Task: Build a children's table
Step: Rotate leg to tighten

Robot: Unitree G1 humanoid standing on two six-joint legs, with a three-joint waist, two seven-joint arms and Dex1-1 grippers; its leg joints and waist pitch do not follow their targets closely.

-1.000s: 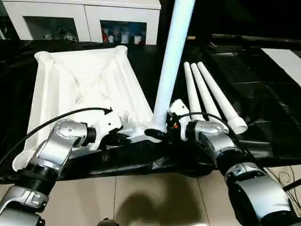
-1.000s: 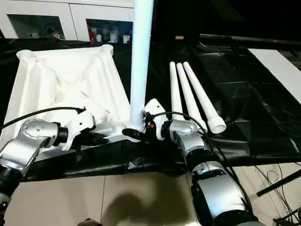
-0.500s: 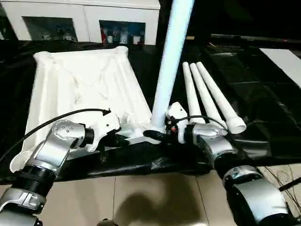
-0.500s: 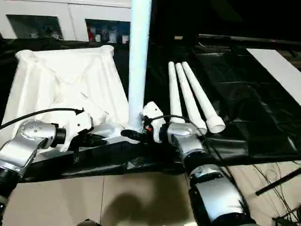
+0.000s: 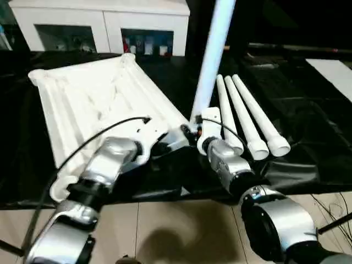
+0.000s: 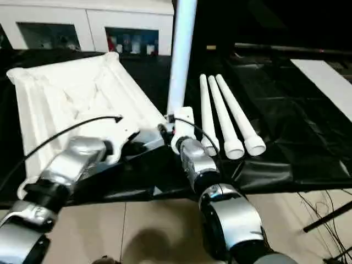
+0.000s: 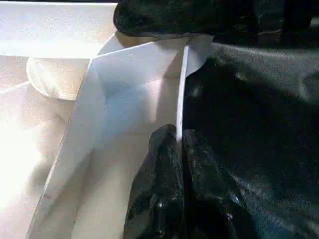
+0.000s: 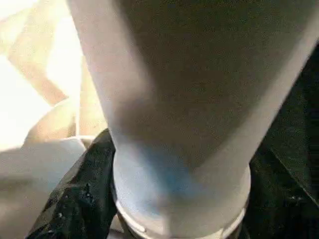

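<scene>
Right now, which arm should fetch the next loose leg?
Probably the right. The right gripper at the standing leg is nearer the three loose legs. The left gripper is shut on the tabletop rim.

The upright leg (image 5: 212,60) and three lying legs (image 5: 248,118) crowd the tabletop's (image 5: 93,99) right side.

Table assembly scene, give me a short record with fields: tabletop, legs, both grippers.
tabletop: white plastic ribbed tabletop, underside up on black sheet
standing leg: long white tapered tube leg, upright in near corner socket
spare legs: three white tube legs lying side by side
left gripper: shut on tabletop rim
right gripper: around standing leg's base
</scene>
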